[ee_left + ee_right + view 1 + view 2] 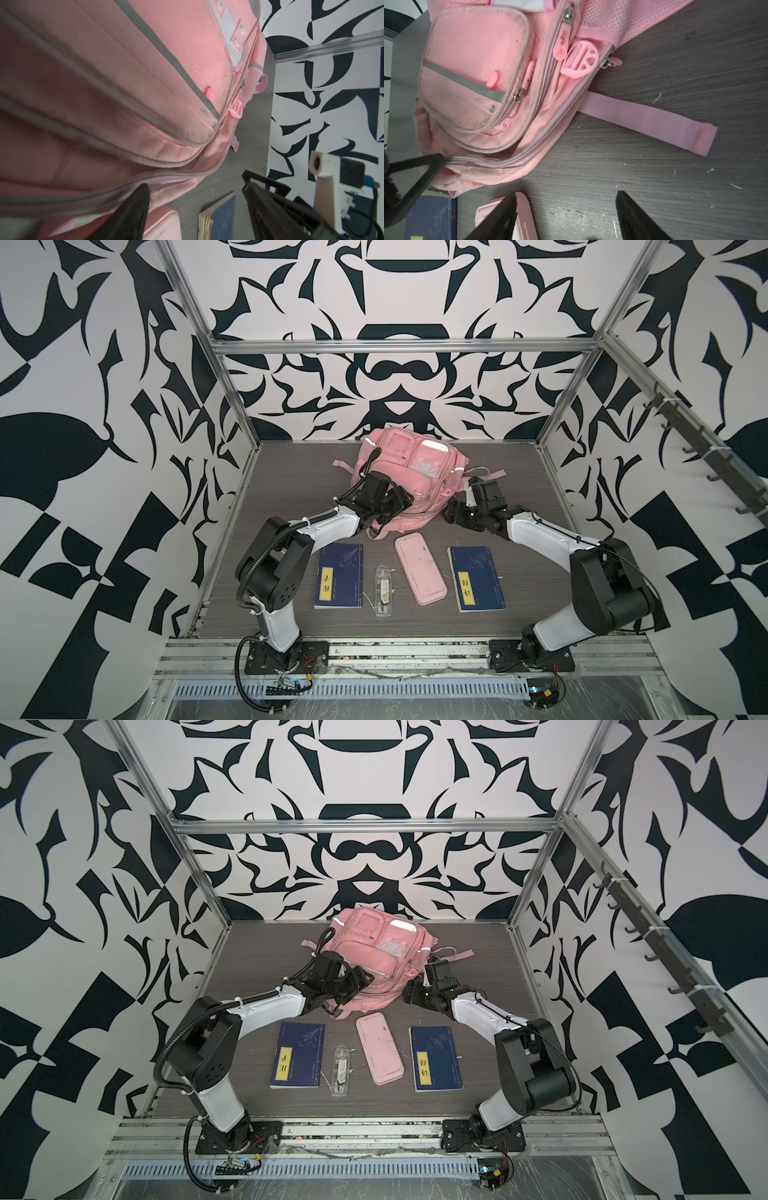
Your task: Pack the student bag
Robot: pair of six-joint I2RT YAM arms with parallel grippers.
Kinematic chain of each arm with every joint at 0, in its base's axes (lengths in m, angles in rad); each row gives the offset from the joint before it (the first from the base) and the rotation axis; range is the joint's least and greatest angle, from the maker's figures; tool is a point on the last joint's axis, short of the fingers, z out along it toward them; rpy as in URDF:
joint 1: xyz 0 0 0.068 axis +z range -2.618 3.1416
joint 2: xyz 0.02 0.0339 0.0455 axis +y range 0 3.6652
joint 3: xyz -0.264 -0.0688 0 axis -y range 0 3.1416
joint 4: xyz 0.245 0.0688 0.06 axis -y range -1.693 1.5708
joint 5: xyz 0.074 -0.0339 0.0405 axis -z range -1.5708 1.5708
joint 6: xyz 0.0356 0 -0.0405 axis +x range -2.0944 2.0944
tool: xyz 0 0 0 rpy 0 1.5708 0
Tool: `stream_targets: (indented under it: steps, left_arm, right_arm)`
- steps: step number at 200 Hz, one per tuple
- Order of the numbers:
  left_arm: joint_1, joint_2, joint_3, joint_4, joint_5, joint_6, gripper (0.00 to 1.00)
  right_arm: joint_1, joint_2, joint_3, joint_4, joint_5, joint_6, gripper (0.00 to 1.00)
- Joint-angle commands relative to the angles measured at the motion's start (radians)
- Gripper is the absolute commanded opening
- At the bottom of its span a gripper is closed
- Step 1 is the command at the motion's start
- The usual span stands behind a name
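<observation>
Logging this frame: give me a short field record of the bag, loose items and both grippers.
bag: large soft pink fabric backpack, back centre of dark wood-grain table
loose items: two dark blue books, clear plastic case, flat pink pencil case, in a row in front
left gripper: open, at bag's near zip edge
right gripper: open, empty, over bare table beside bag

I am seeing the student bag (409, 472) filling the far middle of the table (282, 489), blocking any straight pass there. Bare table is lying open to its left, and to its right beyond a trailing pink strap (486, 473). Nearer, a blue book (338, 576), a clear case (383, 590), a pink pencil case (420, 568) and a second blue book (476, 578) are sitting in a row with narrow gaps between them. The pencil case's far end is crowding the bag. The left gripper (196, 182) is touching the bag with one finger (133, 207). The right gripper (566, 212) is hanging over bare table, its jaws apart.
</observation>
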Motion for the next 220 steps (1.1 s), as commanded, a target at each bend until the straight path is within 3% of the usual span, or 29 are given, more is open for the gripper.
stream_targets:
  steps: [1, 47, 94, 128, 153, 189, 220]
  left_arm:
    - [-0.003, 0.059, 0.041, 0.041, -0.009, -0.094, 0.76]
    - [-0.003, 0.152, 0.072, 0.148, -0.034, -0.163, 0.68]
    - [0.017, 0.202, 0.111, 0.146, -0.051, -0.161, 0.42]
    - [0.048, 0.161, 0.064, 0.128, -0.040, -0.131, 0.14]
    - [0.088, 0.104, 0.000, 0.101, -0.020, -0.062, 0.00]
    - [0.178, 0.018, -0.051, 0.026, 0.067, 0.094, 0.00]
    - [0.237, 0.004, 0.043, -0.150, 0.163, 0.293, 0.00]
  right_arm:
    - [0.009, -0.014, 0.006, 0.035, -0.037, 0.028, 0.77]
    - [0.020, -0.040, -0.022, 0.036, -0.042, 0.033, 0.75]
    - [0.036, -0.052, -0.018, 0.013, -0.041, 0.027, 0.65]
    - [0.044, -0.071, -0.020, -0.002, -0.019, 0.017, 0.63]
    - [0.043, -0.068, -0.019, -0.006, -0.007, 0.002, 0.62]
    - [0.044, -0.039, 0.003, -0.001, 0.000, -0.025, 0.62]
    - [0.046, 0.013, 0.020, 0.067, -0.015, -0.039, 0.62]
